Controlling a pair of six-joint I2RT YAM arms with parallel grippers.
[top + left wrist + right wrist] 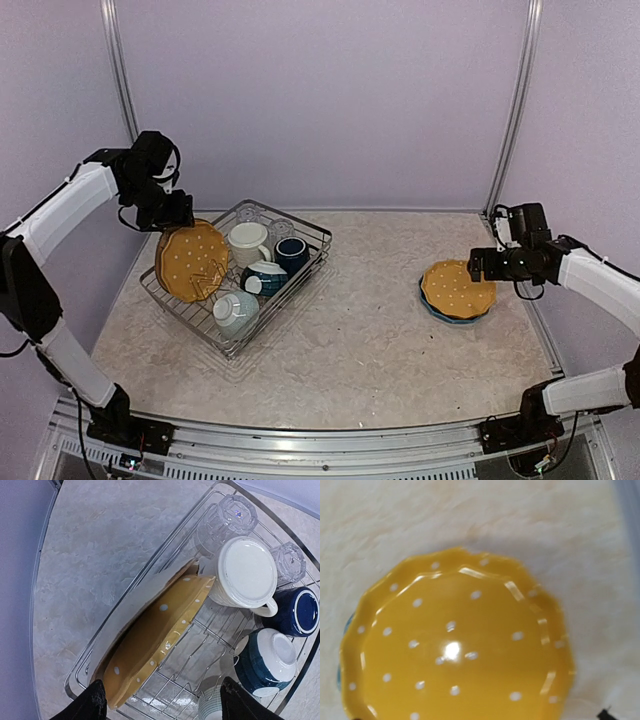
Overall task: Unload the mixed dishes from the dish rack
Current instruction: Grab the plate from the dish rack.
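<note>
The dish rack [312, 234] sits left of centre. Inside it a mustard-yellow dotted plate [192, 260] stands on edge, with a cream plate [131, 604] behind it. Beside them are a cream mug [247, 243], a navy mug [291, 255], a teal bowl [265, 277], a second upturned teal bowl [236, 312] and two clear glass tumblers [248, 214]. My left gripper [161, 707] hovers open over the yellow plate's rim, one finger on each side and nothing gripped. At the right, another mustard plate [455, 645] lies flat on a blue plate [436, 309]. My right gripper [477, 266] is just above it, open.
The marbled tabletop [370, 330] stretches between the rack and the stacked plates. Metal frame posts [515, 100] and lilac walls close in the back. The rack's near corner [232, 350] points at the front edge.
</note>
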